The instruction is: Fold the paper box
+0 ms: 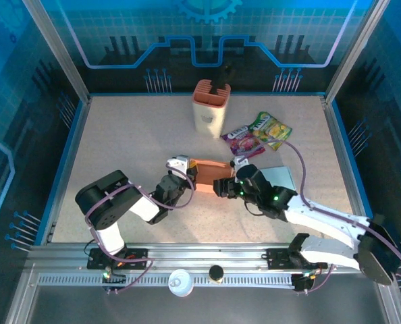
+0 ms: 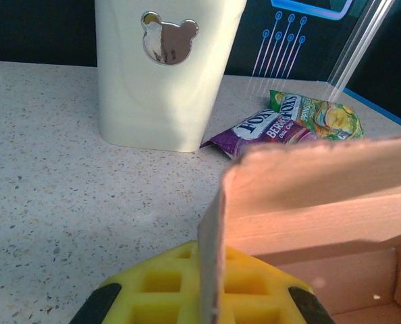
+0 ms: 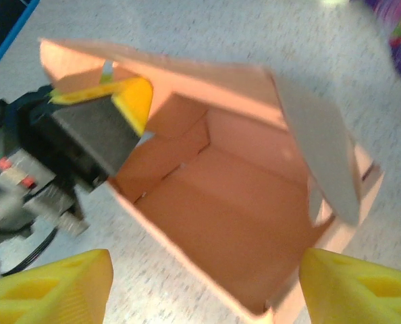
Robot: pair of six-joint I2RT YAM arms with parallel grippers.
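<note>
Right wrist | paper box [image 3: 234, 202] open | left pincer [image 3: 123, 91] clamps its wall | right pincer [image 3: 207, 283] agape

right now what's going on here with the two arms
Two robot arms are folding an orange paper box in the middle of the table. The left arm has its jaws shut on the box's left wall, which stands upright. The right arm hovers at the box's other end with its jaws open, gripping nothing. The box is open on top. A cream holder and snack packets sit behind it.
</note>
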